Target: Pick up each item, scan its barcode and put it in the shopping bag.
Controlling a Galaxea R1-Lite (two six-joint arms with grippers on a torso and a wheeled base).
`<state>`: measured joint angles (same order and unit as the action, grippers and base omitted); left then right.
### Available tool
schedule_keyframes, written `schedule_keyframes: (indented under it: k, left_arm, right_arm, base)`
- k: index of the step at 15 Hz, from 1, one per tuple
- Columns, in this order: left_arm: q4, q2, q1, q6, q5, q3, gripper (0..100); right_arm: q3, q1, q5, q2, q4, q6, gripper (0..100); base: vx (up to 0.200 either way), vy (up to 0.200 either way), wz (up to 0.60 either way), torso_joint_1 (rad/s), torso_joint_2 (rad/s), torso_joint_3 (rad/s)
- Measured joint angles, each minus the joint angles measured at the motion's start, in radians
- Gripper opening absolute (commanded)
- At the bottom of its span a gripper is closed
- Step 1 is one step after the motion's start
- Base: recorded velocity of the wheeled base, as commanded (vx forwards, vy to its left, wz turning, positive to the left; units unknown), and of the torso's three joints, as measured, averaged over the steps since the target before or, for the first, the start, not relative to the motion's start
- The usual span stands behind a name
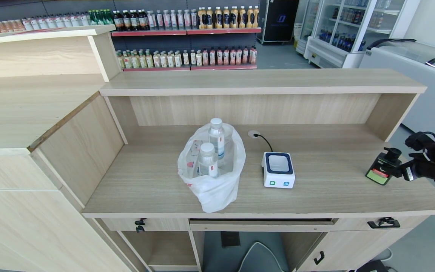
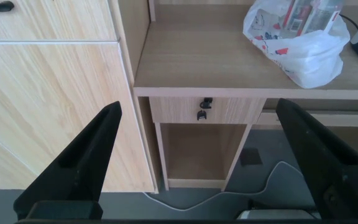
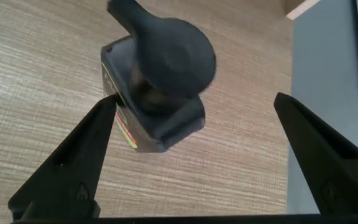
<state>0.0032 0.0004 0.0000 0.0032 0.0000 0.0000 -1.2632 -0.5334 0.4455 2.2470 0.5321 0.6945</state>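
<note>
Low at the near left, our left gripper (image 2: 199, 109) hangs spread wide, holding nothing. On the light wooden counter (image 1: 315, 200) one white plastic shopping bag (image 1: 217, 192) stands open, we think so things drop in easily; two white-capped bottles (image 1: 208, 160) stand inside. Just right of it sits one white square scanner (image 1: 278, 170), window up to read barcodes. At the right edge our right gripper (image 3: 194, 99) is spread wide around one dark pump bottle (image 1: 383, 170), not squeezing, likely ready to grab.

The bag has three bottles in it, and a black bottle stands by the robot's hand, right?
No, the bag holds two bottles, not three; the head view shows it. The black bottle does stand by the right gripper.
</note>
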Motion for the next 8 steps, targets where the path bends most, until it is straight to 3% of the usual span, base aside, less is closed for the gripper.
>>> schedule_keyframes:
  k: [5,6,8]
  left_arm:
    - [0.0,0.0,0.0,0.0,0.0,0.0,100]
    - [0.0,0.0,0.0,0.0,0.0,0.0,100]
    - [0.0,0.0,0.0,0.0,0.0,0.0,100]
  right_arm:
    - [0.047,0.035,0.001,-0.005,0.008,0.026,100]
    - [0.054,0.036,0.0,-0.004,0.009,0.037,0]
    - [0.06,0.038,0.0,0.001,0.011,0.052,0]
  base:
    - [0.0,0.0,0.0,0.0,0.0,0.0]
    - [0.0,0.0,0.0,0.0,0.0,0.0]
    - [0.0,0.0,0.0,0.0,0.0,0.0]
